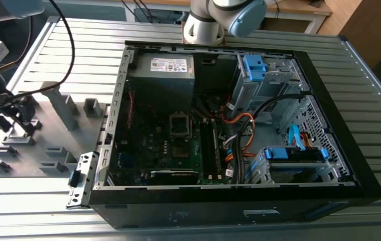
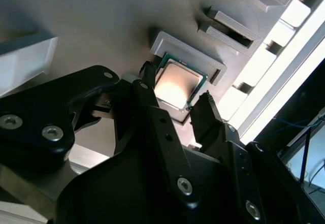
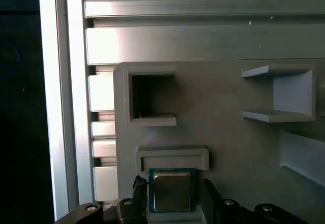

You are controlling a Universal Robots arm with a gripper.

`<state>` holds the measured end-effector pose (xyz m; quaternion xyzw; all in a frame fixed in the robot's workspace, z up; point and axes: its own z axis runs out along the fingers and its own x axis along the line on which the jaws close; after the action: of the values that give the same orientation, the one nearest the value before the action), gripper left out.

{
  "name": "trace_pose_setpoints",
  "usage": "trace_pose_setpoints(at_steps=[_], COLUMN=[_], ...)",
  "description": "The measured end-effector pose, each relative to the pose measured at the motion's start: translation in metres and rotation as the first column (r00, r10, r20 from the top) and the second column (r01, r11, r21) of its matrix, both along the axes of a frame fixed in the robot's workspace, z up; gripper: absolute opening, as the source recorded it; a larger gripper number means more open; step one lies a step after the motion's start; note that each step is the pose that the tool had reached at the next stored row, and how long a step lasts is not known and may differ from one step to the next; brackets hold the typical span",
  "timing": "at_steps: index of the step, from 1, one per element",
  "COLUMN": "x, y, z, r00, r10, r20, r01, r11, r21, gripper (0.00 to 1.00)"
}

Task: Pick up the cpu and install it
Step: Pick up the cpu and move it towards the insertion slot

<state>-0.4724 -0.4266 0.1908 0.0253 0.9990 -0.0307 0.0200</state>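
cpu (image 3: 171,191) sits flat in a shallow square pocket (image 3: 171,155) of the grey fixture plate (image 3: 228,132); small square chip, dull silver metal lid with rounded corners, thin green board edge showing around it; in the second wrist view the cpu (image 2: 177,84) catches a warm glare on its top. pocket is a raised matte grey rim, open on one side; plate looks like moulded or printed plastic, smooth, with more box-shaped slots and brackets standing up from it.

gripper (image 3: 174,185) is released; jaws spread with the chip between them; black fingers (image 3: 139,186) stand one at each side of the cpu, close to its edges, a sliver of pale pocket floor visible between one finger and the chip; not clamped. in the second wrist view the gripper (image 2: 176,88) shows as black angular links with silver screw heads, finger tips narrow and tapered.

exterior view: gripper (image 1: 19,131) is low over the fixture plate (image 1: 49,150) at that view's left, on a table (image 1: 176,30) of ribbed aluminium slats; beside it lies the open black computer case (image 1: 230,201), steel-framed, with the dark square socket (image 1: 180,125) on the motherboard, well apart from the gripper.
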Motion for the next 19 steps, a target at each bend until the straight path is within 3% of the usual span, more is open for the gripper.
trace_pose_setpoints(at_steps=[19], x=[-0.0023], y=[0.0000], z=[-0.0071], r00=[1.0000], r10=[0.001], r20=[-0.0001], r01=[-0.001], r11=[1.0000], r21=[-0.0055], gripper=[0.55])
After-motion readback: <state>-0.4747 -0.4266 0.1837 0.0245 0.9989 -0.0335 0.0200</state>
